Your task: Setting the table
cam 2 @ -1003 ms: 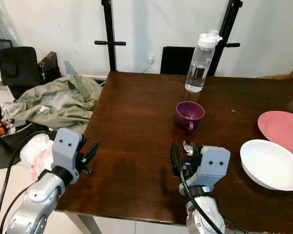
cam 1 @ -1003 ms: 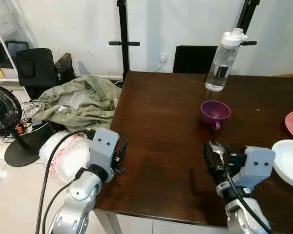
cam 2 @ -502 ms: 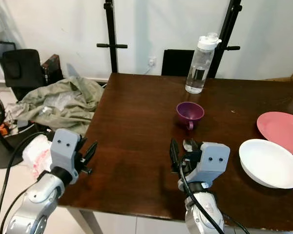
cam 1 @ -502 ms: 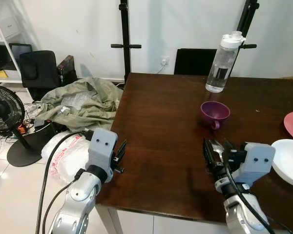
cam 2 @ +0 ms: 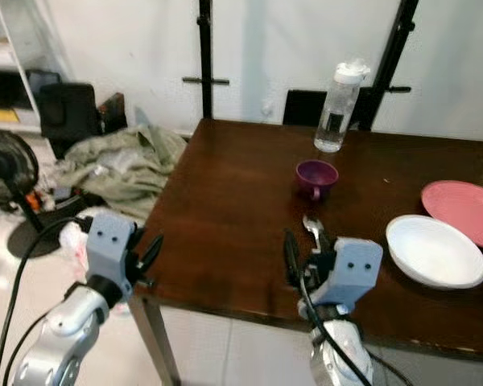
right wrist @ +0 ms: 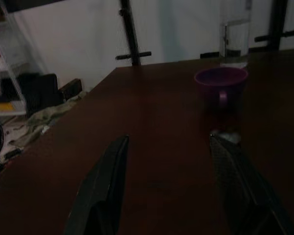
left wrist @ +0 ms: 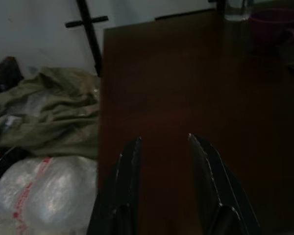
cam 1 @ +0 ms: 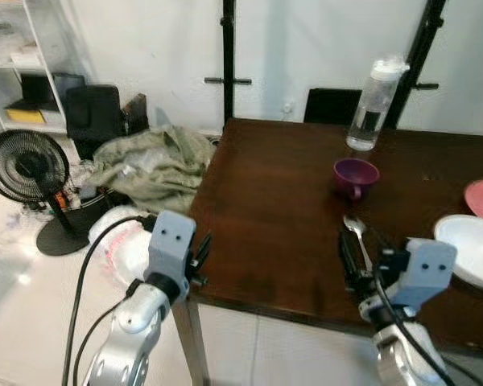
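The left gripper (left wrist: 161,147) hovers fingers apart at the dark wooden table's (cam 1: 282,201) left edge — crumpled olive cloth (left wrist: 39,112) lies beside it. The right gripper (right wrist: 169,161) is spread, empty. Just ahead lies a shiny metal spoon (cam 1: 356,231) — beyond, a purple cup (cam 1: 354,174).

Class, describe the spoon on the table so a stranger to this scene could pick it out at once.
On the dark wooden table, find the purple cup in front of the clear water bottle. Just nearer the robot lies the spoon, the one slim, shiny metal thing there, left of the white bowl.

Head views are evenly bright but slightly motion-blurred. Both wrist views are dim, murky and soft throughout.
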Motion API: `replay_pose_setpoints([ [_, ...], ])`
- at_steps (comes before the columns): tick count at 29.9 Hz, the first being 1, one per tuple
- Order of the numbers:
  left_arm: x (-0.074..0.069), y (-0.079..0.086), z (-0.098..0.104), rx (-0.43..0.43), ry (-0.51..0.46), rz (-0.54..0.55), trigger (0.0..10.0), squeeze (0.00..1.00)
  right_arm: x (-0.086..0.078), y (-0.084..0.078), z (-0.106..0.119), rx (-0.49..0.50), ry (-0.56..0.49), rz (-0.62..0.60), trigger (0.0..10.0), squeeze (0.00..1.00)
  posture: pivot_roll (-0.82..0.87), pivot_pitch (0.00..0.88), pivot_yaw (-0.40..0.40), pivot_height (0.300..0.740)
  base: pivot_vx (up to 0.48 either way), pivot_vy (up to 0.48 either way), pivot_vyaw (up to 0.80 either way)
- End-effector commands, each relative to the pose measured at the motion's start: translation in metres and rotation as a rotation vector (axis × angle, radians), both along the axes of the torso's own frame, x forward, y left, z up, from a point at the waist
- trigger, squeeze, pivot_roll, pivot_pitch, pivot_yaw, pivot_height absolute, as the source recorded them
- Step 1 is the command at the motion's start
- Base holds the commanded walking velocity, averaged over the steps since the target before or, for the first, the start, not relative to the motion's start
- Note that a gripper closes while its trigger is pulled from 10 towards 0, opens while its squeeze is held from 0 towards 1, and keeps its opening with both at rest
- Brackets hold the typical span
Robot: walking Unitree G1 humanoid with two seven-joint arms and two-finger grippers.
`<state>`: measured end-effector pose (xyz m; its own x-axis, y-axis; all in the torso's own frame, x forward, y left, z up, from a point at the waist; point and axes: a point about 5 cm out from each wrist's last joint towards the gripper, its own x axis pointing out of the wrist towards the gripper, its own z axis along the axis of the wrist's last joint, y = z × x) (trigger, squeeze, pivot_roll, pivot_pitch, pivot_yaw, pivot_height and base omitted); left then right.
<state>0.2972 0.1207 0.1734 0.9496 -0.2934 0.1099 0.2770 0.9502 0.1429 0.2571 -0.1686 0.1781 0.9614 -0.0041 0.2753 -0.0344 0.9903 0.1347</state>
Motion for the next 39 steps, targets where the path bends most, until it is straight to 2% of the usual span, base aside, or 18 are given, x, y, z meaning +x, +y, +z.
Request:
replay_pose_setpoints([
  [1, -0.0006, 0.0006, -0.0048, -0.003, 0.015, 0.003, 10.0, 0.0, -0.0003, 0.0006, -0.0032, -0.001, 0.014, 0.005, 10.0, 0.0, -0.02, 0.082, 0.109, 0.74, -0.382, 0.0, 0.0],
  [28, -0.0006, -0.0003, -0.0058, -0.003, 0.016, -0.006, 10.0, 0.0, -0.0028, 0.0012, -0.0064, -0.006, 0.028, 0.016, 10.0, 0.0, -0.02, 0.083, 0.109, 0.74, -0.371, 0.0, 0.0],
  [39, 0.0027, 0.0019, -0.0088, -0.01, 0.048, 0.027, 10.0, 0.0, -0.0045, 0.0021, -0.0077, 0.001, 0.034, 0.023, 10.0, 0.0, -0.03, 0.09, 0.112, 0.74, 0.0, 0.0, 0.0],
])
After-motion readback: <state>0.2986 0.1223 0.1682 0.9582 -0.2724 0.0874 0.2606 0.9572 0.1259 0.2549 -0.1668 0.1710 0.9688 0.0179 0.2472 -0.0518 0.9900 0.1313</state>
